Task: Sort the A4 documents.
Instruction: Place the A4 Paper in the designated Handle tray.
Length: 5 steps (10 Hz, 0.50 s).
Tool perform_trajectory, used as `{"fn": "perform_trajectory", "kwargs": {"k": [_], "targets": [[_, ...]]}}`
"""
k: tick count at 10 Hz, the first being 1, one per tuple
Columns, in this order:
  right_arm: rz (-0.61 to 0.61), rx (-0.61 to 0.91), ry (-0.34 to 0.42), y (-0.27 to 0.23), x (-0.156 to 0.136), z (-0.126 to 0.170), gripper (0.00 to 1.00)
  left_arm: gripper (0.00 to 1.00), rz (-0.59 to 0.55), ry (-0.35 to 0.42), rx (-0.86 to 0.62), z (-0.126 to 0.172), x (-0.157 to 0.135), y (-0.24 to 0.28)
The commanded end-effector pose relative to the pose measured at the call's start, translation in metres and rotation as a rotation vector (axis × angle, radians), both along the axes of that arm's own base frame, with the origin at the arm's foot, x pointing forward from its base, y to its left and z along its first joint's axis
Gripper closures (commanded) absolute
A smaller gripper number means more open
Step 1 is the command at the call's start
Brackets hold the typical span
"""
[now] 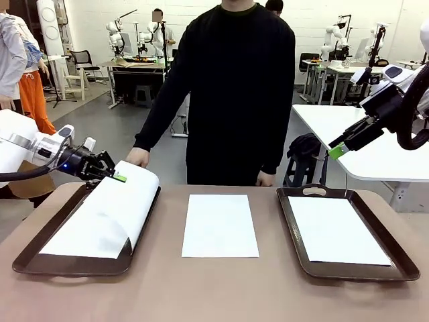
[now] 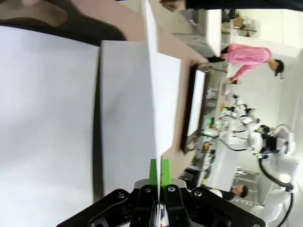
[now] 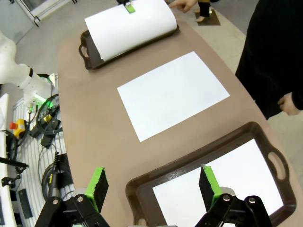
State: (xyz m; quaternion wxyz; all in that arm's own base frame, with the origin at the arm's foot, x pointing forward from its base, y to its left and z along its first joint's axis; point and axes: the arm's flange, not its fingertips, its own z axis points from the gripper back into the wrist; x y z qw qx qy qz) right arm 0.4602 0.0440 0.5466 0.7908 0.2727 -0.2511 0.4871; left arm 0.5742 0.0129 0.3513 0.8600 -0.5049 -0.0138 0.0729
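Observation:
Four A4 documents are in view. One white sheet lies flat in the left dark brown tray with a second sheet curled above it. My left gripper is shut on the upper sheet's edge, and the green pads pinch the paper in the left wrist view. A third sheet lies flat on the bare table between the trays. The fourth sheet rests flat in the right tray. My right gripper hangs open in the air above that tray's far end, its fingers wide apart over the tray's sheet.
A person in black stands at the far edge of the table. One hand rests by the left tray's far corner, the other at the table edge. Brown tabletop stretches in front of the trays. A white table stands behind on the right.

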Motion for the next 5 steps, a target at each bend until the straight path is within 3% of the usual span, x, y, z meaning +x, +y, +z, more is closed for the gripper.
{"fn": "perform_trajectory", "kwargs": {"k": [1,3,5], "targets": [[0.005,0.001,0.001,0.0,0.0,0.0,0.0,0.99,-0.119,0.019,0.11,0.002,-0.002,0.006],[0.005,0.001,0.001,0.0,0.0,0.0,0.0,0.99,-0.2,0.024,0.207,-0.001,0.001,0.004],[0.005,0.001,0.001,0.0,0.0,0.0,0.0,0.99,-0.193,0.038,0.278,-0.01,0.004,0.014]]}}
